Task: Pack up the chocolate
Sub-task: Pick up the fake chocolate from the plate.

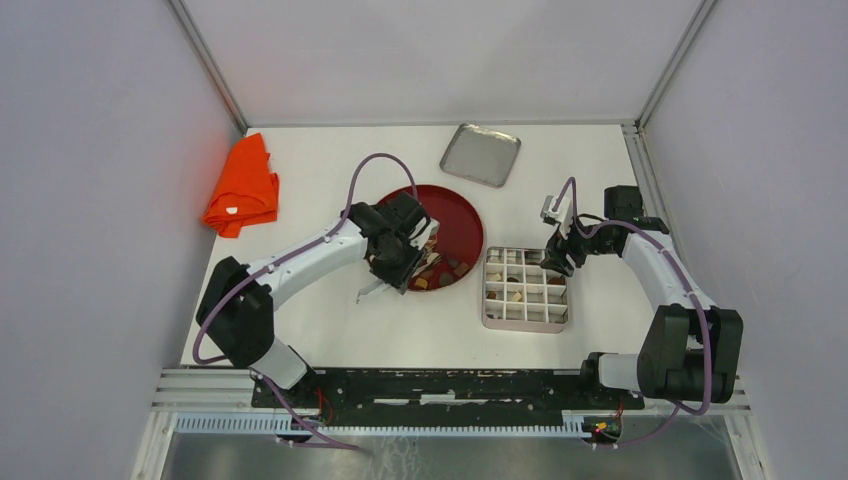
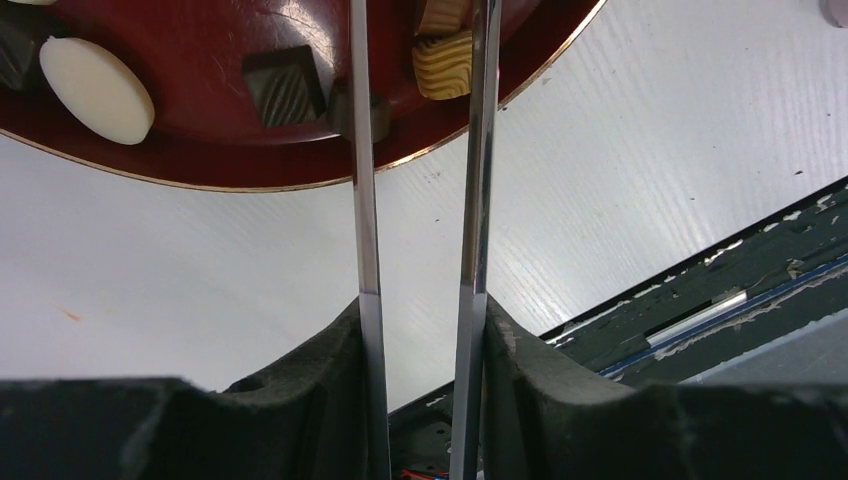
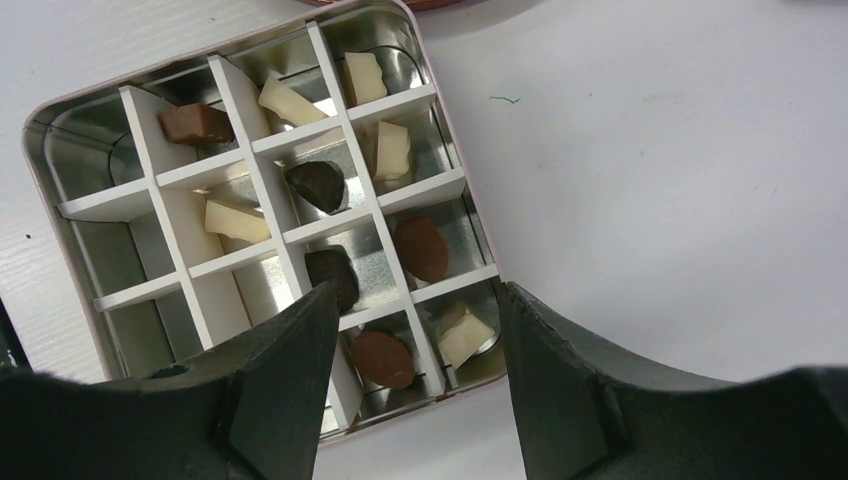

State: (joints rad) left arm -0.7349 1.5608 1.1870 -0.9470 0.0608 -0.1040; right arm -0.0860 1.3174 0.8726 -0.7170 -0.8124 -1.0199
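Chocolate pieces (image 1: 440,272) lie on the red plate (image 1: 462,215). The left wrist view shows a cream round one (image 2: 97,88), a dark ridged square (image 2: 285,85) and a tan striped one (image 2: 443,70) near the plate's rim (image 2: 200,170). My left gripper (image 1: 405,262) (image 2: 422,310) is shut on metal tongs (image 2: 362,200). Their blades stand apart and reach over the plate, the left blade passing above a small dark piece (image 2: 374,112). My right gripper (image 1: 556,262) (image 3: 415,300) is open and empty above the divided tin (image 1: 487,300) (image 3: 40,120), which holds several pieces.
The tin's lid (image 1: 480,154) lies at the back of the table. An orange cloth (image 1: 243,187) lies at the far left. The table's near rail (image 2: 700,310) runs well away from the left gripper.
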